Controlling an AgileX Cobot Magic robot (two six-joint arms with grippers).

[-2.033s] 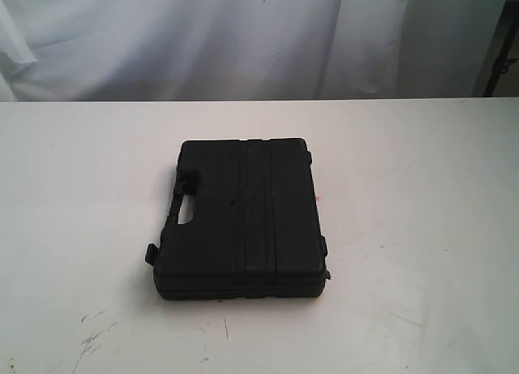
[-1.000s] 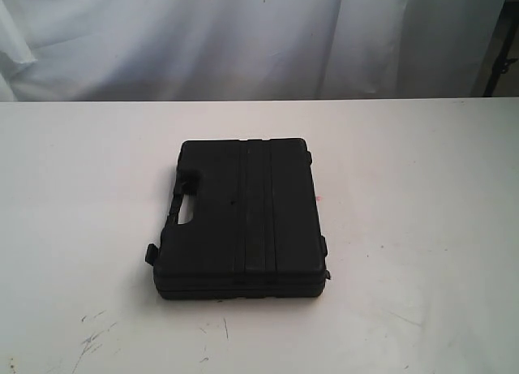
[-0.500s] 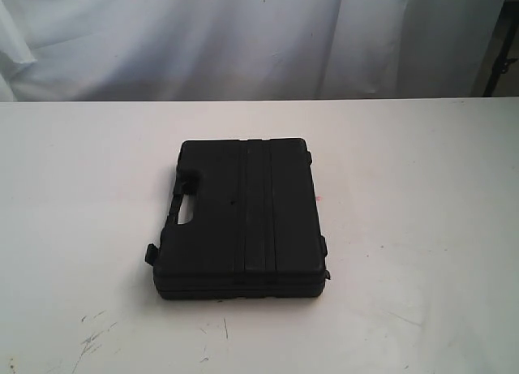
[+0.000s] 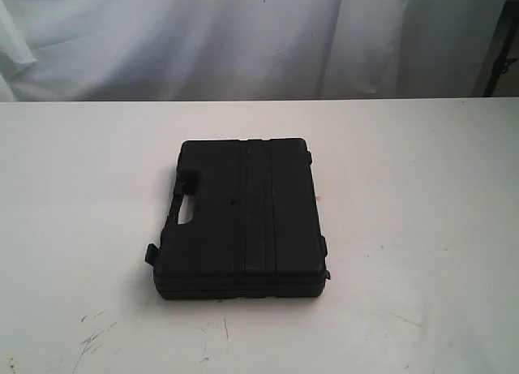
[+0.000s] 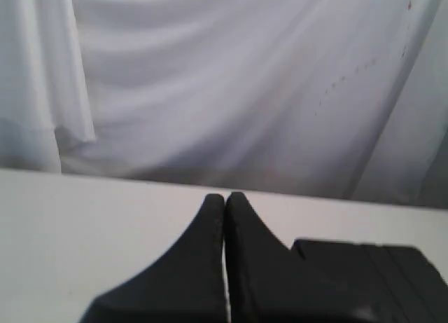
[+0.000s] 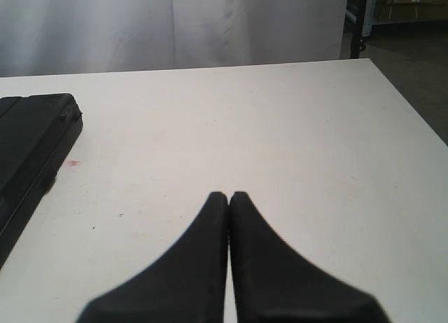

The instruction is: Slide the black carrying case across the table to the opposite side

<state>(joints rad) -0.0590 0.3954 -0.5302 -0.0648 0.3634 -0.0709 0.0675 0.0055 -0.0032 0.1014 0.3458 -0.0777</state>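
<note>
The black carrying case [image 4: 242,218] lies flat near the middle of the white table [image 4: 422,228], its handle cut-out facing the left side. Neither arm shows in the exterior view. In the left wrist view my left gripper [image 5: 225,197] is shut with nothing in it, and a corner of the case [image 5: 364,274] lies just beyond and beside its fingers. In the right wrist view my right gripper [image 6: 229,195] is shut and empty over bare table [image 6: 280,127], with the case [image 6: 28,148] well off to one side, apart from it.
A white curtain [image 4: 243,33] hangs behind the table's far edge. A tiny pink spot [image 4: 318,199] marks the tabletop beside the case, also visible as the spot [image 6: 73,163]. Dark scuff marks [image 4: 93,337] lie near the front left. A dark stand [image 6: 358,15] rises beyond the table's corner.
</note>
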